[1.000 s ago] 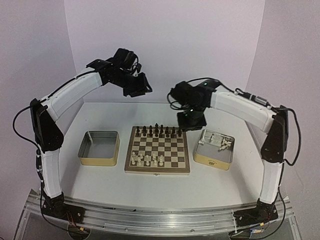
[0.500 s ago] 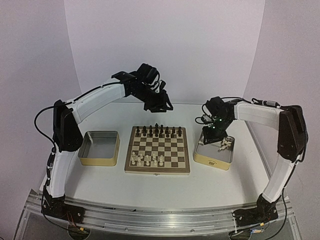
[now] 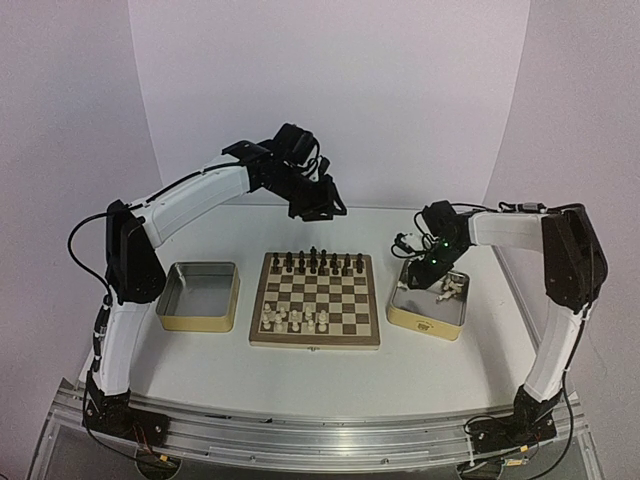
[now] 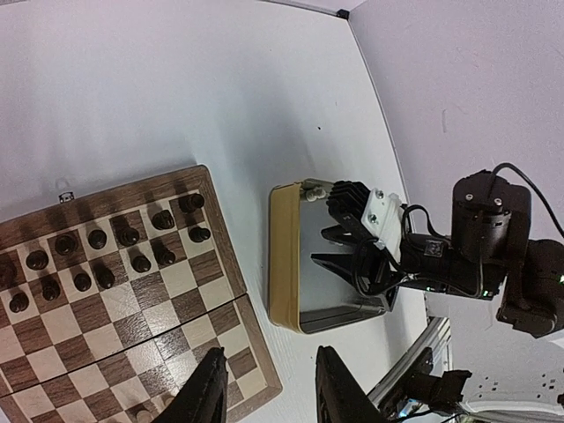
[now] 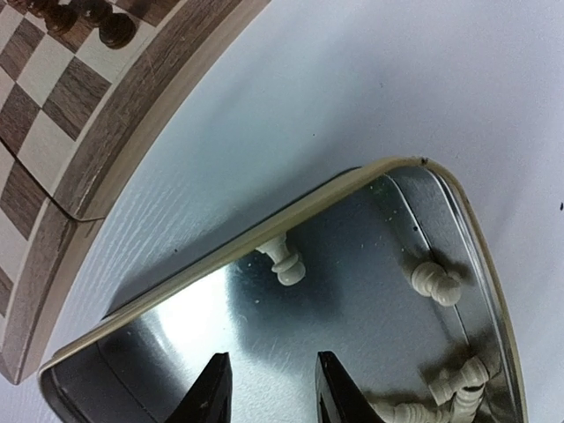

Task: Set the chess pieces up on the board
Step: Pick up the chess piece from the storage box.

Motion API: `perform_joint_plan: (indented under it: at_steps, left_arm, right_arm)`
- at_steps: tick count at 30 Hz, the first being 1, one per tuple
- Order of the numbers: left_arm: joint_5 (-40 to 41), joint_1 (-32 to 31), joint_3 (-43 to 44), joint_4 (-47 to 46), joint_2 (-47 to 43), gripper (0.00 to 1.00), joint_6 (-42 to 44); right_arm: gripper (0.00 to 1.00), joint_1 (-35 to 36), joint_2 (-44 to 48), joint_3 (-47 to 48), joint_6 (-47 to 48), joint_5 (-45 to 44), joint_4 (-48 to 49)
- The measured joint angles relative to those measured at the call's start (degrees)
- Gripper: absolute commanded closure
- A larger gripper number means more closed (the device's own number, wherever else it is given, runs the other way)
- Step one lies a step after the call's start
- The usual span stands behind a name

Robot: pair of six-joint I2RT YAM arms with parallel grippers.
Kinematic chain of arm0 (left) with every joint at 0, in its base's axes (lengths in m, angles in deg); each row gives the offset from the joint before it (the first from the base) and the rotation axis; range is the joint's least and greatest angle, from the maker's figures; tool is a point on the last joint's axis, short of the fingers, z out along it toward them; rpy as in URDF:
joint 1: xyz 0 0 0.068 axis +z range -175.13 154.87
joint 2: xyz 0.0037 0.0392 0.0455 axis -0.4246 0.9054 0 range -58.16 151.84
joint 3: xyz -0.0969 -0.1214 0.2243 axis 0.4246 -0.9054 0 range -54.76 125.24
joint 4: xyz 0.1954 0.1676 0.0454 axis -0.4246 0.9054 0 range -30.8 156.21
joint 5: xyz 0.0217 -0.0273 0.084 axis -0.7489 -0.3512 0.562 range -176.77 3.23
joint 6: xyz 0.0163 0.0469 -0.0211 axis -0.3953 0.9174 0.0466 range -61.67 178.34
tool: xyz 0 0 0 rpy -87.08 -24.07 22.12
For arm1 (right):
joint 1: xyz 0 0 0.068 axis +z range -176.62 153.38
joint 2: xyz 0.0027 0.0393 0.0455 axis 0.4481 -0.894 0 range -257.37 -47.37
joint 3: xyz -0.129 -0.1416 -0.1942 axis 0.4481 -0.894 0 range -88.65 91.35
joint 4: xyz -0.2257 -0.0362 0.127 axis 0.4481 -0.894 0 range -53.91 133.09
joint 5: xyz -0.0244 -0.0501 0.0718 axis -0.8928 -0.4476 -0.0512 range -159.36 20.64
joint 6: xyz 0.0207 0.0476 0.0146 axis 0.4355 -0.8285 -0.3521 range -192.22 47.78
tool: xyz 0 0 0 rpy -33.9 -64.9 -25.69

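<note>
Some chess pieces [image 5: 285,263] lie in the tin [image 5: 291,220], others on the board [image 3: 314,343].

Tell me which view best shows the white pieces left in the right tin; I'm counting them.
Right wrist: it looks straight into the tin, with white pieces individually distinct. Top view shows them as a tiny cluster; in the left wrist view, the right gripper hides most.

Right wrist: we get only one corner of the board [image 5: 53,132]; the rest runs off the top and left edges. The tin [image 5: 264,231] is cut by the bottom edge, and chess pieces [image 5: 445,392] in its lower corner are partly cropped. Of the right gripper [image 5: 269,388], only two fingertips show. Left wrist: the left gripper [image 4: 264,388] too shows tips only; the right arm [image 4: 480,238] covers part of the tin's floor. From above, the chess pieces on the board are too small to tell kinds.
</note>
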Motion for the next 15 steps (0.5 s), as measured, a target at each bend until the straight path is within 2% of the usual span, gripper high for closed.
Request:
perform_joint_plan:
  at_steps: [5,15]
  left_arm:
    - [1.0,0.0,0.1,0.0,0.0,0.66,-1.0]
    - [2.7,0.0,0.1,0.0,0.0,0.66,-2.8]
  right_arm:
    - [0.63,-1.0,-0.7,-3.3,4.0,0.9,5.1]
    - [0.64,-2.4,-4.9,-4.2,7.6,4.0,11.2]
